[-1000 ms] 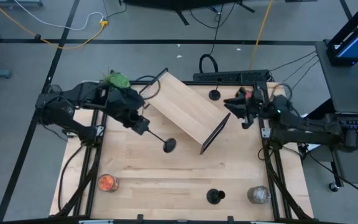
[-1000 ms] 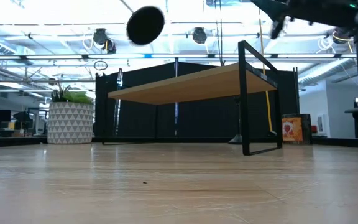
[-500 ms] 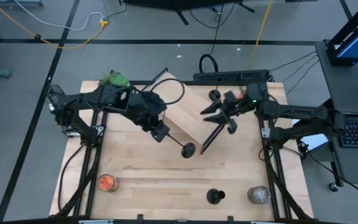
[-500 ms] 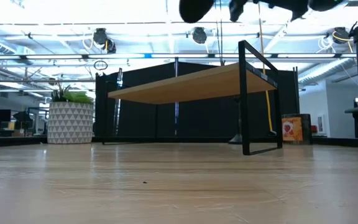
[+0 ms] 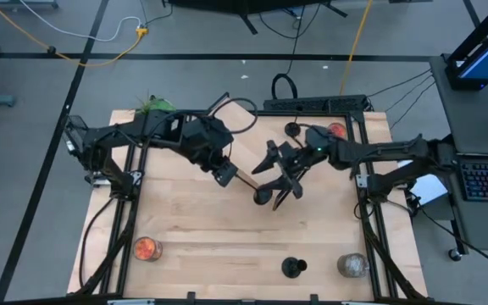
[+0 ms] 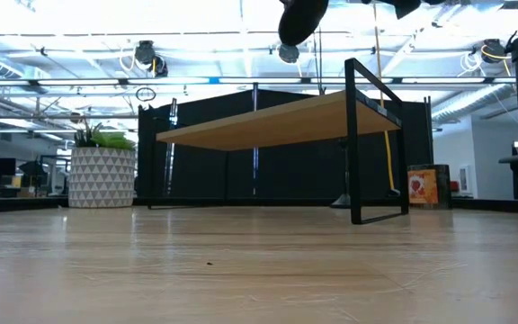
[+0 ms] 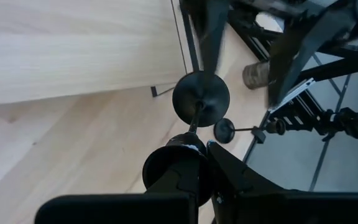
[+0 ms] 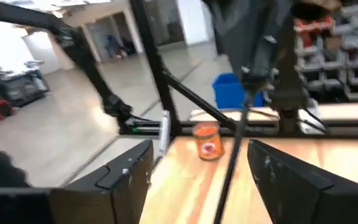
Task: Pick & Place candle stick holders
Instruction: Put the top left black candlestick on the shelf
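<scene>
Black candle stick holder (image 5: 255, 188) pinched by left gripper (image 5: 226, 174); right gripper (image 5: 280, 172), fingers spread, should straddle the stem squarely before closing.

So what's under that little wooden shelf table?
From table height, only bare tabletop shows under the wooden shelf, between its black legs. From above, both arms cover most of it; the far corner stays in view.

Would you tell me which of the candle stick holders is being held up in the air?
The candle stick holder gripped by the left end effector over the table's middle; the other two holders stand upright on the table.
</scene>
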